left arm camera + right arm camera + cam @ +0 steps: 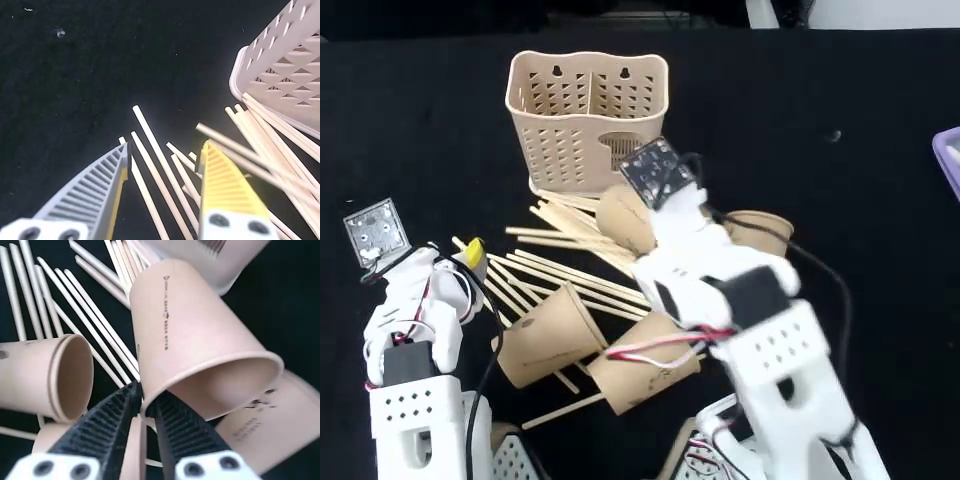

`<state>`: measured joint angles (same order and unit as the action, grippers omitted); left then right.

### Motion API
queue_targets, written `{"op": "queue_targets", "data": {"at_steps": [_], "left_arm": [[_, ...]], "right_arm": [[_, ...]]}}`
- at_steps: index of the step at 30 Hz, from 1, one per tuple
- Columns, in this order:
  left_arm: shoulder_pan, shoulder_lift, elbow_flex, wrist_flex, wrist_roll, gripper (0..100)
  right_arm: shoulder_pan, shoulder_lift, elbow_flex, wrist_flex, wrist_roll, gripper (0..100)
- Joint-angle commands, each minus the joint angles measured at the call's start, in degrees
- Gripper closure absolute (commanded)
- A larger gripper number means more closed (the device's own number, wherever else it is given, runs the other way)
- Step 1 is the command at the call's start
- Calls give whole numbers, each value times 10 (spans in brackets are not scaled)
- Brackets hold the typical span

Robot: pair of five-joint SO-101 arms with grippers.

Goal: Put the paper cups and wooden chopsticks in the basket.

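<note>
The beige slotted basket [585, 120] stands at the back of the black table. Wooden chopsticks [570, 275] lie scattered in front of it. My right gripper [146, 396] is shut on the rim of a paper cup [200, 340], which is tilted just before the basket's base [622, 217]. Three more paper cups lie on their sides: one [545, 335] on the chopsticks, one [640, 378] beside it, one [760, 232] to the right. My left gripper [165, 147] is open low over the chopsticks' [160, 170] left ends, several sticks between its fingers.
The basket's wall [285, 65] is close to my left gripper's yellow finger side. A purple object [950, 160] sits at the table's right edge. Bare black cloth lies left of the chopsticks and right of the cups.
</note>
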<state>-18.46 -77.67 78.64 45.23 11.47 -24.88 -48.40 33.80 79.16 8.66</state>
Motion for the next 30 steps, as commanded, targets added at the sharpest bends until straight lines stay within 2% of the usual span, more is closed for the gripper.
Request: {"op": "queue_targets", "data": {"at_steps": [1, 5, 12, 24, 27, 30], "left_arm": [[-4, -8, -4, -7, 2, 766], [-4, -6, -4, -7, 2, 766], [-1, -4, -3, -7, 2, 766], [0, -8, 13, -11, 2, 766], [0, -8, 13, -11, 2, 766], [0, -8, 13, -11, 2, 766]], "right_arm": [[25, -28, -124, 56, 32, 988], [63, 7, -271, 91, 74, 988], [62, 200, -519, 139, 91, 988], [65, 531, -879, 169, 348, 988], [71, 584, -934, 169, 386, 988], [76, 621, -989, 169, 392, 988]]}}
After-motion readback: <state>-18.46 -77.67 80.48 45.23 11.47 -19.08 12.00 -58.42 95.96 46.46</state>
